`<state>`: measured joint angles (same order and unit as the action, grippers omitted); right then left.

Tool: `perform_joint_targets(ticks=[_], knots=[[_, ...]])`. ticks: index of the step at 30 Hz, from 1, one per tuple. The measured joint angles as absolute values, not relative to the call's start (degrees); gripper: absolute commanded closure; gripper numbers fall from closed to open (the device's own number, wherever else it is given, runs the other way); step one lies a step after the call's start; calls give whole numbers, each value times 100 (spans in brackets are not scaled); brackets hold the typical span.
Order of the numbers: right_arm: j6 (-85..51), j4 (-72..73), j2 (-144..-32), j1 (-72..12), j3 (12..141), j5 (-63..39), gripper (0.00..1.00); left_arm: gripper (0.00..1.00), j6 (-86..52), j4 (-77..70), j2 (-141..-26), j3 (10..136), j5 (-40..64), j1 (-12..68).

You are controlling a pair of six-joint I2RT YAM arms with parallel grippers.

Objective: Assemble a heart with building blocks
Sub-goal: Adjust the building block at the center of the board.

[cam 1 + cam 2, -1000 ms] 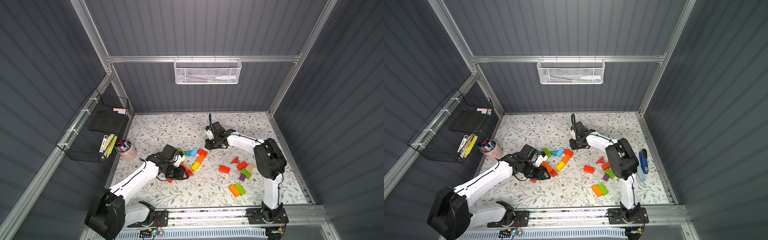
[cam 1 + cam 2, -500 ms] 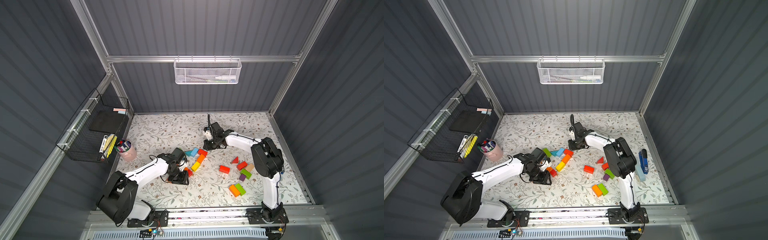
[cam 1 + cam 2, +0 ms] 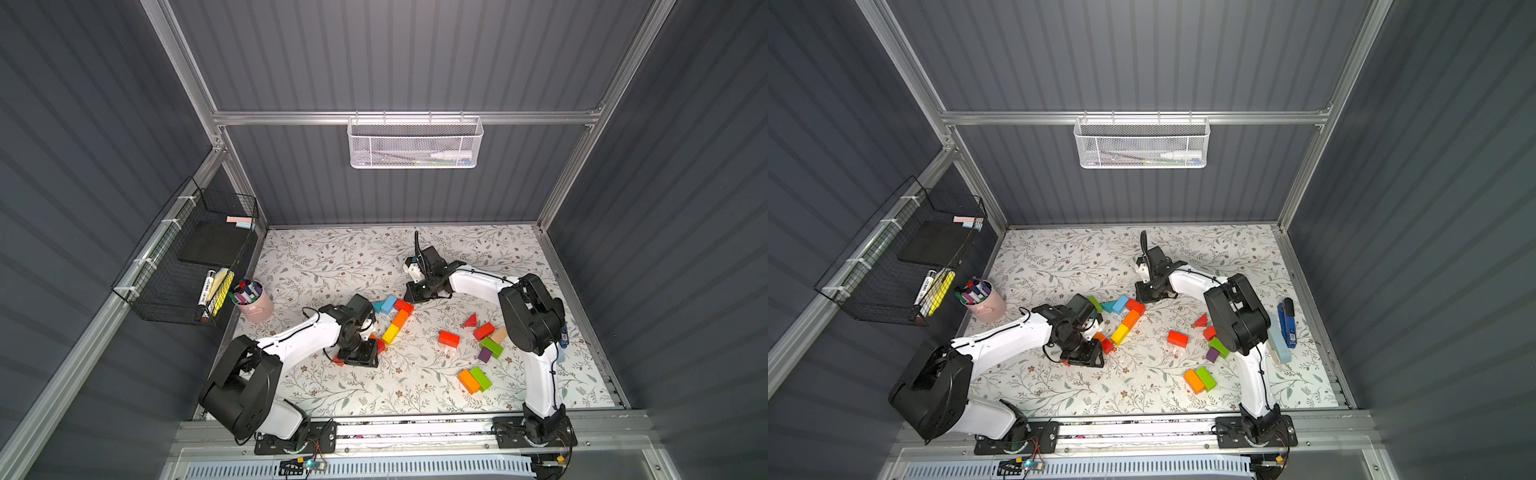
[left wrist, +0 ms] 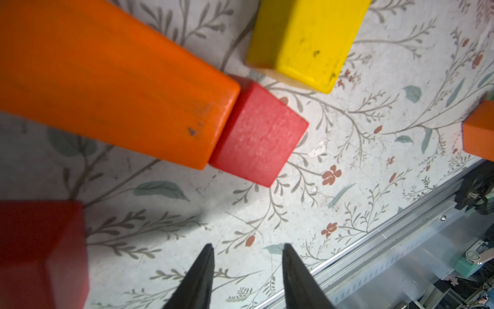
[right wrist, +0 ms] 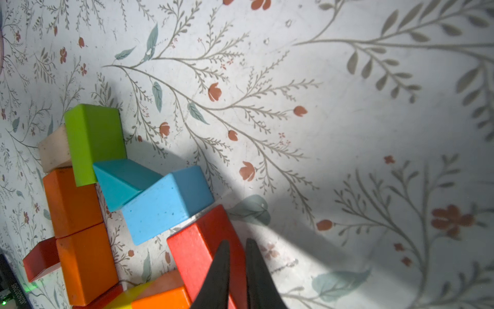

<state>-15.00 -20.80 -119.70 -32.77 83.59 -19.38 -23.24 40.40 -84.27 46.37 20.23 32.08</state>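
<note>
Although a heart outline is still taking shape, it looks nearly complete. At its lower tip the left gripper (image 4: 247, 244) hangs with jaws moderately apart and empty, near a red cube (image 4: 258, 133) that touches an orange brick (image 4: 107, 80); the yellow brick (image 4: 307, 40) stands apart. A green brick (image 5: 93, 141), teal wedge (image 5: 123, 182) and blue brick (image 5: 168, 203) form the top. There the right gripper (image 5: 237, 240), jaws nearly together and gripping nothing, sits over a red brick (image 5: 197, 248). Farther right, loose building blocks (image 3: 449, 338) lie unplaced, perhaps eight, since the arm hides some.
</note>
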Motion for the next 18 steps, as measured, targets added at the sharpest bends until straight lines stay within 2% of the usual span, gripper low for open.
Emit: perform_joint_targets(ticks=[18], knots=[[-1564,-2016,-11970,-3295,8278,-2023,86,58,-2327,4034,-8431,4652,1988,3210]])
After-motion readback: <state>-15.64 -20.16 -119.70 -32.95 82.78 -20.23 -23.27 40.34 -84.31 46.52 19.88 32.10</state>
